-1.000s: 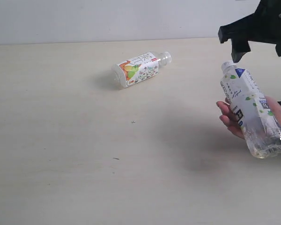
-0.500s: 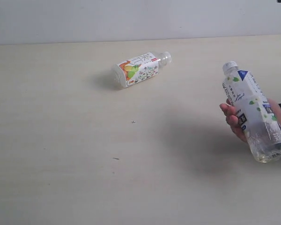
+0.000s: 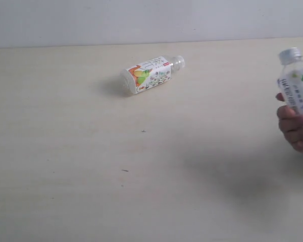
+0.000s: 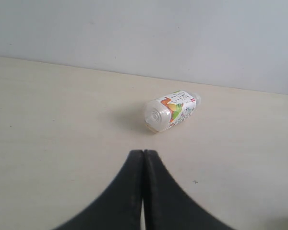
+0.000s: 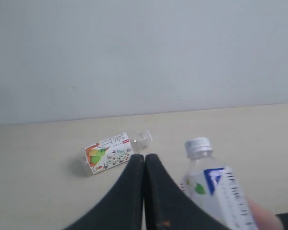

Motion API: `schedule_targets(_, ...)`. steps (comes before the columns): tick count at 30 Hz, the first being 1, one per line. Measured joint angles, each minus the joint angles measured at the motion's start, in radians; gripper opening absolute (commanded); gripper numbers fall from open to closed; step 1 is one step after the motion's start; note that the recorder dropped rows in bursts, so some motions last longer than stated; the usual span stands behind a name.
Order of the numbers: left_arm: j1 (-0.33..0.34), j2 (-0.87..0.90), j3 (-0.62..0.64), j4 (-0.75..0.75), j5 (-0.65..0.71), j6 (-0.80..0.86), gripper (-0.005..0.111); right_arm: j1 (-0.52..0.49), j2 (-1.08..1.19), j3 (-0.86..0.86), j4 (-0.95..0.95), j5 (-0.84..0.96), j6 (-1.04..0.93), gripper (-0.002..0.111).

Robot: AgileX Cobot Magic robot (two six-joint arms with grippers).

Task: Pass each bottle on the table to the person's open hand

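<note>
One clear bottle with an orange-and-green fruit label lies on its side on the beige table, toward the back middle. The same lying bottle faces the left wrist view bottom first, and the lying bottle also shows in the right wrist view. At the right edge, a person's hand holds a second bottle with a white cap and leaf label, lifted off the table. The held bottle sits beside my right gripper, which is shut and empty. My left gripper is shut and empty, well short of the lying bottle.
A pale wall rises behind the table's far edge. A few tiny dark specks mark the tabletop near the middle. Neither arm appears in the exterior view.
The right gripper has left the exterior view and shut. The hand has carried the white-capped bottle up and to the right, partly out of frame.
</note>
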Motion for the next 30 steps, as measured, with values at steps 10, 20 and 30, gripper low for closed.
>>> schedule_targets(10, 0.000, 0.000, 0.000, 0.000, 0.000, 0.000, 0.000, 0.000, -0.074, 0.281, 0.049, -0.261, 0.035, 0.000)
schedule_targets(20, 0.000, 0.000, 0.000, 0.000, 0.000, 0.000, 0.000, 0.000, -0.074, 0.362, 0.049, -0.332, 0.037, 0.000)
schedule_targets(30, 0.000, 0.000, 0.000, 0.000, 0.000, 0.000, 0.000, 0.000, -0.074, 0.362, 0.049, -0.332, 0.037, 0.000)
